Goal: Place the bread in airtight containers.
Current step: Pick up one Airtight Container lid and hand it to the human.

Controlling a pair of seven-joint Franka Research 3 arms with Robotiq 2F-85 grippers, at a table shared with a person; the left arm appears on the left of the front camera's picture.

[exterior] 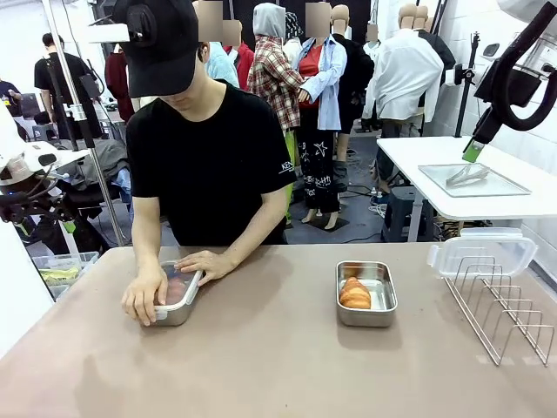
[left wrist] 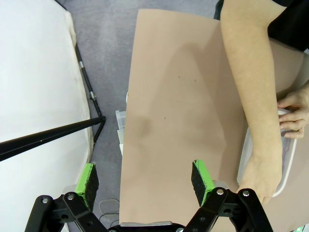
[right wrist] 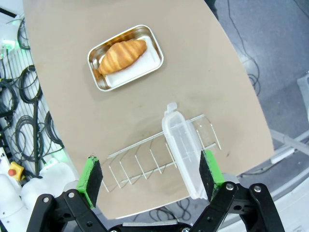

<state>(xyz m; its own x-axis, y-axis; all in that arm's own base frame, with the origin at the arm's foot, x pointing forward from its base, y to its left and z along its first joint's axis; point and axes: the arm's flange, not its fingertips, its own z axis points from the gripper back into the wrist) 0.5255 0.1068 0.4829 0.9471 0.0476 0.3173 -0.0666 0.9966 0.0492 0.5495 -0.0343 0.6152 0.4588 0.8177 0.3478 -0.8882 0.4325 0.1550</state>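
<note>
left gripper (left wrist: 145,181) apart, empty | right gripper (right wrist: 150,175) apart, empty | risk: lid (right wrist: 182,154) may slip off rack (right wrist: 140,162) if pinched off-centre

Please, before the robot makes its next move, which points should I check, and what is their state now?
1. Right gripper open, holding nothing: ok.
2. Left gripper open, holding nothing: ok.
3. Bread lies inside the right tin: ok.
4. Right tin has its lid on: not ok; the clear lid rests on the wire rack.
5. Left tin is free of the person's hands: not ok; both hands are on it.
6. Left tin fully closed: cannot tell; the hands cover it.
</note>
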